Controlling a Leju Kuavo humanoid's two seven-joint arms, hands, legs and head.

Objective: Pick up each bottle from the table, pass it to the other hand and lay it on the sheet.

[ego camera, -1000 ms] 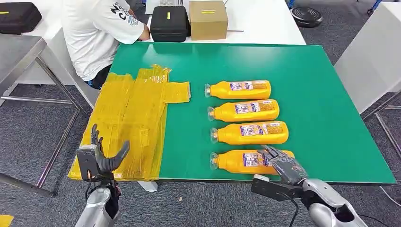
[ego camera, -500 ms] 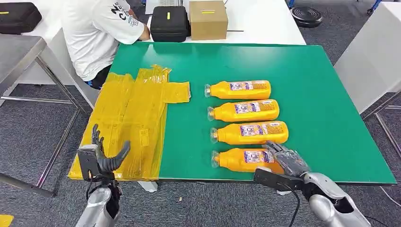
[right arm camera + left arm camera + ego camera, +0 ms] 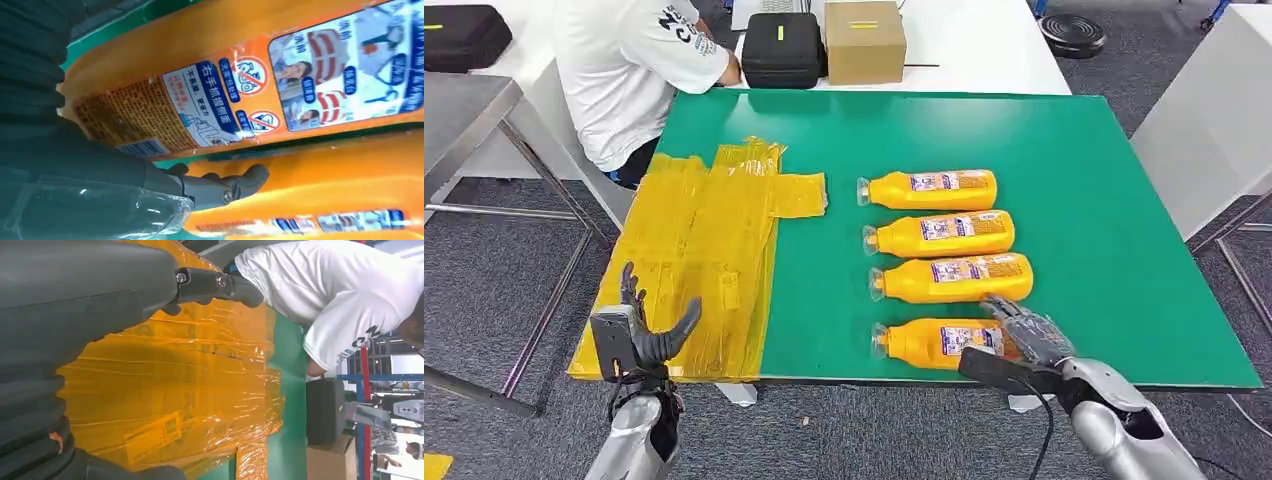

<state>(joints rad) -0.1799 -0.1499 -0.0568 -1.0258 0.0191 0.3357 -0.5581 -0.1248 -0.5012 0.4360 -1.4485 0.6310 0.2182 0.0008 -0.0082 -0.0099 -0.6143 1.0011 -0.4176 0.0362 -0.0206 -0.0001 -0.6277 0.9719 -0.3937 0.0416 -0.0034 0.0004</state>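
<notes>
Head view: at the far left a person (image 3: pixel 629 70) in a white shirt leans over the far left corner of the green table (image 3: pixel 1104 200). The left hand (image 3: pixel 639 335) is raised at the near left edge, over the near end of the yellow sheet (image 3: pixel 699 260), fingers spread wide and holding nothing. The sheet lies wrinkled along the left part of the table. To its right four orange bottles lie on their sides in a column, caps pointing left: the far bottle (image 3: pixel 929 189), the second bottle (image 3: pixel 939 233), the third bottle (image 3: pixel 952 279) and the near bottle (image 3: pixel 929 343) beside the near edge. The right hand (image 3: pixel 1032 338) lies over the right end of the near bottle, its fingers reaching between that bottle and the third; whether they have closed on it I cannot tell. Beyond the table's far edge stand a black case (image 3: pixel 781 48) and a cardboard box (image 3: pixel 864 40).
</notes>
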